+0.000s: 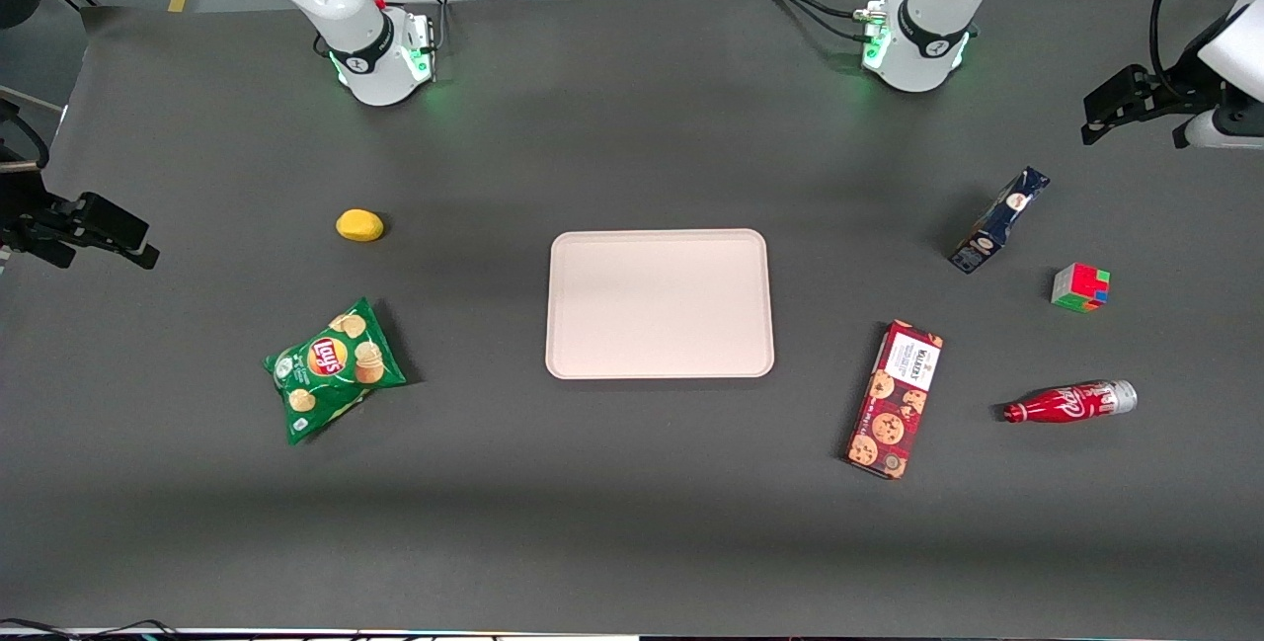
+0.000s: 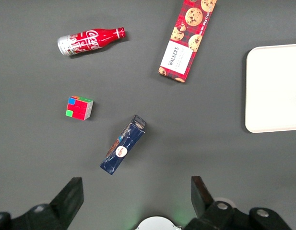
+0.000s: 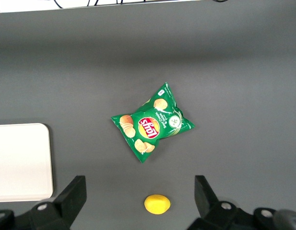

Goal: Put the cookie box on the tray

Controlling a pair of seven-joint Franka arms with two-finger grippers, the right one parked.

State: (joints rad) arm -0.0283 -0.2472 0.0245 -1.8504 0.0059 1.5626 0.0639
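- Black fingers spread wide with nothing between them: the left arm's gripper (image 2: pixel 136 191) hangs high over the working arm's end of the table (image 1: pixel 632 542), clear of everything.
- Nearest to it, one cookie box (image 2: pixel 123 151), navy with a round cookie picture, lying at a slant on the dark mat (also seen from the front (image 1: pixel 998 220)), untouched.
- Just beside that, one colour cube (image 2: pixel 80 107), a little nearer the front camera than the cookie box.
- Nearer the front camera again, one red bottle (image 2: pixel 90 40) on its side, silver base and all.
- One long red box (image 2: pixel 187 39) printed with chocolate-chip cookies lies flat, between the bottle and the tray.
- One tray (image 1: pixel 568 305), pale pinkish-beige, sits at the table's middle, well apart from the cookie box, with nothing on it.
- Toward the parked arm's end: one green chip bag (image 1: pixel 334 368) and one yellow lemon (image 1: pixel 359 225), the lemon farther from the front camera.
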